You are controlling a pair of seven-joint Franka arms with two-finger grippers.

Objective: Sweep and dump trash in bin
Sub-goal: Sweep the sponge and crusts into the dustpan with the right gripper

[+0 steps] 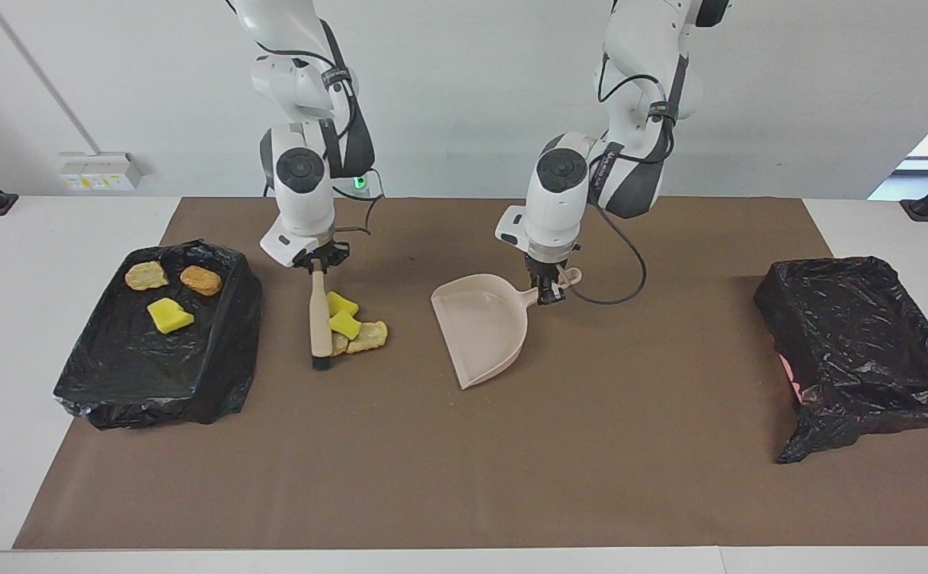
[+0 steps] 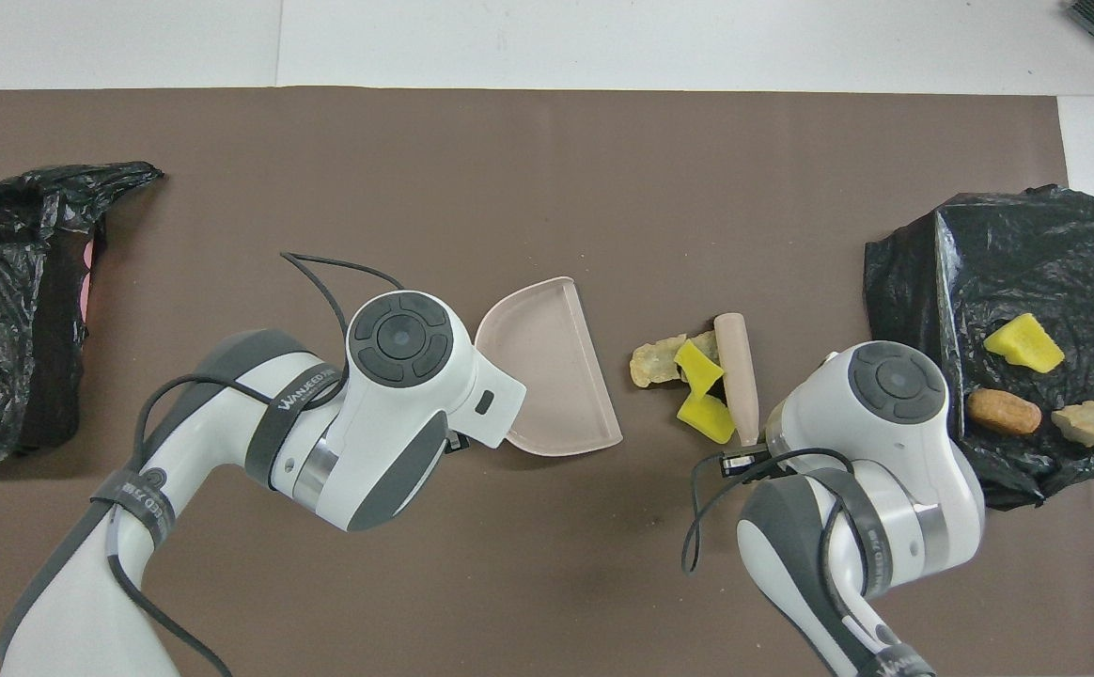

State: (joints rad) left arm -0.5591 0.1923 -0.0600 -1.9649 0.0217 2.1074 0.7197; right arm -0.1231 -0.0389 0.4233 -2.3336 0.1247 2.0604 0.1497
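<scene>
Brown mat point(image 1: 464, 462) lies bare between dustpan point(image 1: 484, 331) and trash point(image 1: 356, 333).

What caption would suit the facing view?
Right gripper pushes beige brush against yellow and tan scraps; left gripper holds beige plastic dustpan.

White table point(image 1: 1, 319) under brown mat point(image 1: 464, 462); on mat: two black-bagged trays point(image 1: 153, 375) point(image 1: 855, 335), trash pile point(image 1: 356, 327), dustpan point(image 1: 484, 331).
</scene>
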